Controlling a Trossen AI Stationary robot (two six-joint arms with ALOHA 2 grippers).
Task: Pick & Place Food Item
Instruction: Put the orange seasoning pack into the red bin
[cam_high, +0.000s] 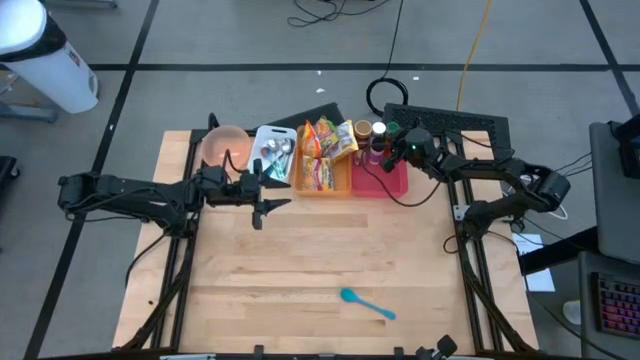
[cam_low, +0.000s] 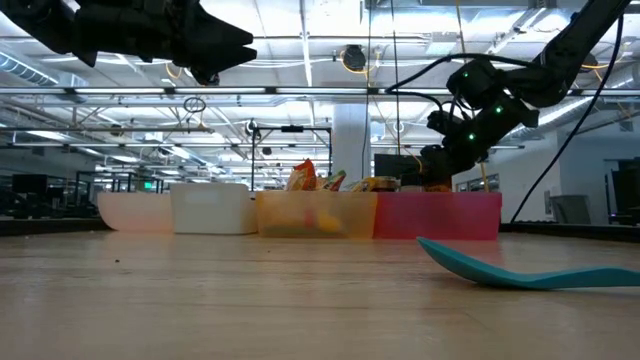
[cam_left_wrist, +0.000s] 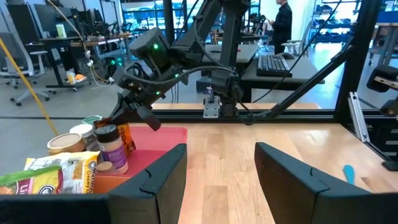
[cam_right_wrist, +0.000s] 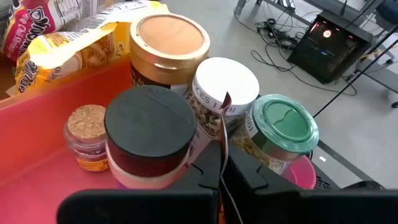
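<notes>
High view: the left gripper (cam_high: 268, 195) hung open and empty over the surface (cam_high: 320, 260), near the row of bins; the right gripper (cam_high: 385, 150) reached into the red bin (cam_high: 385, 180) of jars. A blue spoon (cam_high: 367, 303) lay well apart.

Low view: the right gripper (cam_low: 440, 165) dipped behind the red bin (cam_low: 440, 215).

Right wrist view: the right gripper (cam_right_wrist: 221, 171) was shut, its tips against a black-lidded jar (cam_right_wrist: 149, 134) among the other jars; whether it held anything could not be told.

Wooden table (cam_high: 300, 260) with bowl (cam_high: 222, 146), three bins (cam_high: 322, 178), teal spoon (cam_high: 367, 303)
</notes>
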